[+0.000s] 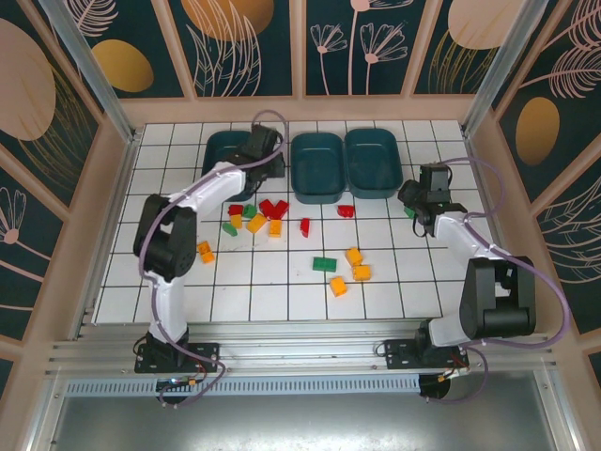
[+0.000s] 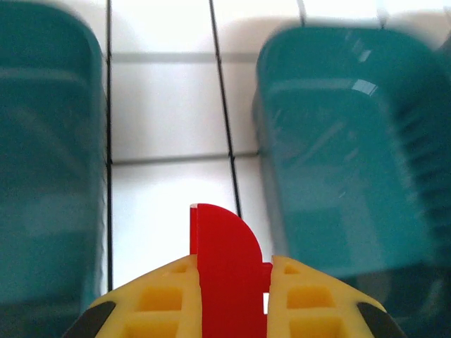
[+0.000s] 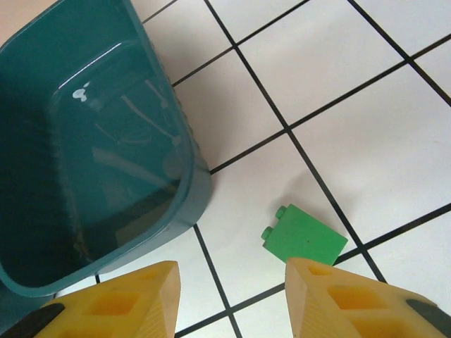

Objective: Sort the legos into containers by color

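Observation:
My left gripper is shut on a red lego with a rounded top, held upright between the yellow fingers. It hovers over the gap between the left container and the middle container; from above, the left gripper is at that gap. My right gripper stands open over the floor with nothing between its fingers. A green lego lies just ahead of its right finger, beside the right container. Several red, green and orange legos lie scattered in front of the containers.
The three containers stand in a row at the back of the white tiled floor. Wooden walls enclose the floor at the back, left and right. Loose orange legos and a green one lie mid-floor; one orange lego sits by the left arm.

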